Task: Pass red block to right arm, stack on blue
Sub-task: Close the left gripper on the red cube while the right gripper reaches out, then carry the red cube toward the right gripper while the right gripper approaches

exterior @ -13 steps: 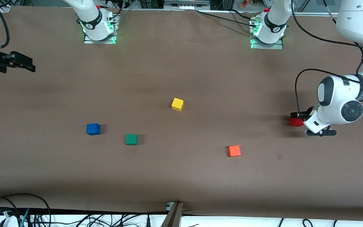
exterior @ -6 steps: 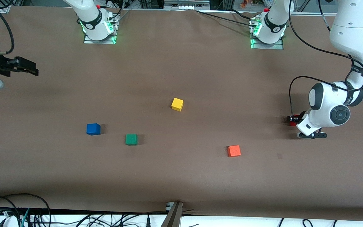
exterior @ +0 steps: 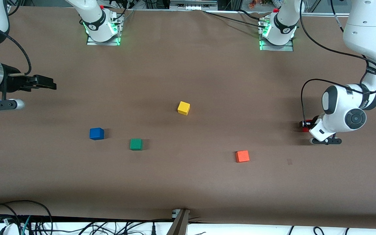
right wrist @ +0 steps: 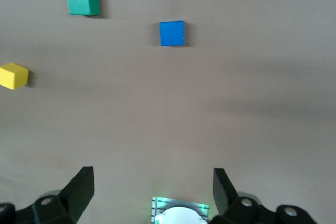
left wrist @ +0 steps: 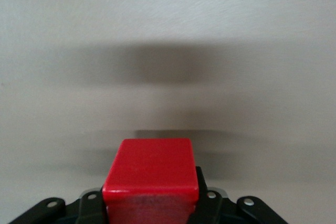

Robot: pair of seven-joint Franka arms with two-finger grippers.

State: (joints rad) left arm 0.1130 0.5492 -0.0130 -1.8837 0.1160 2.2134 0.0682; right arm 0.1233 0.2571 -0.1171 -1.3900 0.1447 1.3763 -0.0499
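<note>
red block [exterior: 307, 125], blue cube [exterior: 96, 133], green cube [exterior: 136, 144], yellow cube [exterior: 183, 108], orange cube [exterior: 242, 156]

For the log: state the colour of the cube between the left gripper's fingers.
Red block; the left wrist view shows it best.

Front cam sits high across from us, facing both bases and taking in the whole table [exterior: 188, 182]. Left wrist cam looks close along its fingers at the red block [left wrist: 151, 171], which front also catches [exterior: 307, 125]. Right wrist cam looks down from higher up; it shares the blue cube [right wrist: 171, 33], green cube [right wrist: 83, 2] and yellow cube [right wrist: 13, 75] with front.
</note>
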